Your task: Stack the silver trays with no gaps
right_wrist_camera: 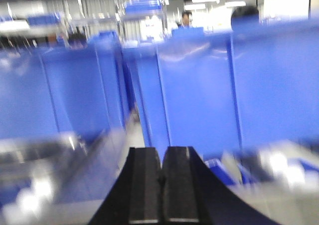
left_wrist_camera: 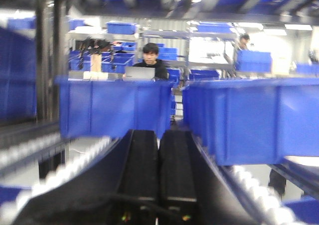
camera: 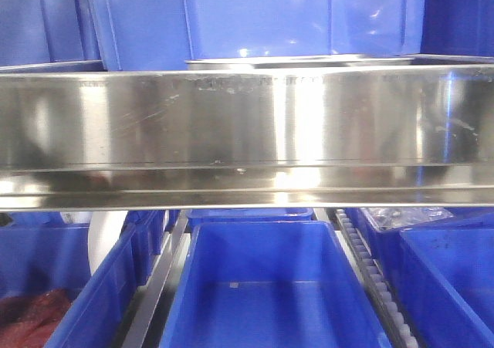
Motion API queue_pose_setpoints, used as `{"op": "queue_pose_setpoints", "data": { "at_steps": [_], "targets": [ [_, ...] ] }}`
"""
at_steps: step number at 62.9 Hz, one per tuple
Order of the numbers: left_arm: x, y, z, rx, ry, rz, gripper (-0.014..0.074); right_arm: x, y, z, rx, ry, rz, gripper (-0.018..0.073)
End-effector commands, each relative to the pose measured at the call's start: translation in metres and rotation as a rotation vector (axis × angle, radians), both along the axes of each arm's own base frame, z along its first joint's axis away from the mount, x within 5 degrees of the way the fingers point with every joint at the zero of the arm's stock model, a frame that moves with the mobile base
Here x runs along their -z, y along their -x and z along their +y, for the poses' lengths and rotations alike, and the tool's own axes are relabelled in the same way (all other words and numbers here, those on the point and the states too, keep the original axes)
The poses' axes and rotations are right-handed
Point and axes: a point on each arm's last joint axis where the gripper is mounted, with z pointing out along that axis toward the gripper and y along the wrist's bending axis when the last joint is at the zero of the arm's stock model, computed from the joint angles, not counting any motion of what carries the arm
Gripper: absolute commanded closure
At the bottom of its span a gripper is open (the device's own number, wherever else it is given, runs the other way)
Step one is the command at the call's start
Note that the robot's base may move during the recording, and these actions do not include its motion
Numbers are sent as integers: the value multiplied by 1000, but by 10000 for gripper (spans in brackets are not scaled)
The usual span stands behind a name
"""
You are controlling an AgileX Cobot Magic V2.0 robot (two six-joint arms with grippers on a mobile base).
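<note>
I'm holding left gripper point(left_wrist_camera: 159, 137) and right gripper point(right_wrist_camera: 162, 152) closed, empty, since silver trays point(camera: 309, 61) are sitting beyond the steel band point(camera: 231, 124).

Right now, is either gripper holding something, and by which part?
Nothing is held. The left gripper and the right gripper are both shut, with nothing between their fingers.

Front view: close, level, facing steel band point(camera: 247, 124). Wrist views: low, forward over fingers point(left_wrist_camera: 142, 175); blue bins point(camera: 266, 294) common to all.
</note>
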Motion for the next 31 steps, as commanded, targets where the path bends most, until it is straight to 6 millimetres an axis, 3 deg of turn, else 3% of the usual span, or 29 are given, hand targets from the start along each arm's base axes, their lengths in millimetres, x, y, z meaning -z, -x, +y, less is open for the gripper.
{"op": "queue_pose_setpoints", "data": {
  "at_steps": [1, 7, 11, 20, 26, 31],
  "targets": [
    [-49, 11, -1, 29, -49, 12, 642, -54, 15, 2, -14, 9, -94, 474],
    [-84, 11, -3, 88, -62, 150, 603, -90, 17, 4, -46, 16, -80, 340],
    [-100, 4, -5, 125, -72, 218, 542, -108, 14, 4, -60, 16, -76, 195],
    [-123, -28, -15, 200, -86, 298, 316, -132, -8, 4, -69, 12, -6, -57],
    [-126, -54, -24, 231, -96, 367, 191, -138, -28, 3, -78, 1, 93, -63],
    [-125, -74, -32, 267, -70, 456, 143, -148, -39, 6, -114, -27, 159, -63]
  ]
}}
